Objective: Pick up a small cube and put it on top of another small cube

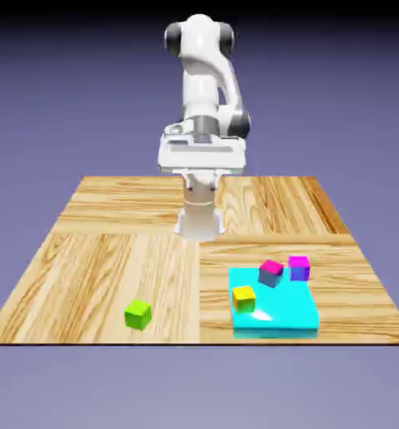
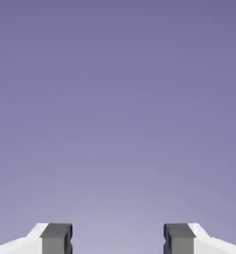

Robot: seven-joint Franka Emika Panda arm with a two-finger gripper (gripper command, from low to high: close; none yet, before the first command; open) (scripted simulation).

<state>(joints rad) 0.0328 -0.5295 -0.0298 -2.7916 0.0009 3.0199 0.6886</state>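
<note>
Gripper (image 2: pixel 118 240) parted and empty, facing only blue-violet backdrop; cubes hidden from the hand view.

On the table (image 1: pixel 111 251): green cube (image 1: pixel 137 314) alone; yellow cube (image 1: pixel 244 298), magenta cube (image 1: pixel 271 272) on the cyan slab (image 1: pixel 287 314); purple cube (image 1: pixel 299 267) at its far corner.

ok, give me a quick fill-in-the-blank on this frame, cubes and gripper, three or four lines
1. The green cube sits on the bare wood of the table, while the other three cubes rest on the ____ slab.
2. In the hand view, the gripper holds ____ between its fingertips.
3. The cube nearest the magenta cube is the ____ one.
4. The yellow cube sits at the slab's exterior-view ____ edge.

Missing words: cyan; nothing; purple; left
</note>
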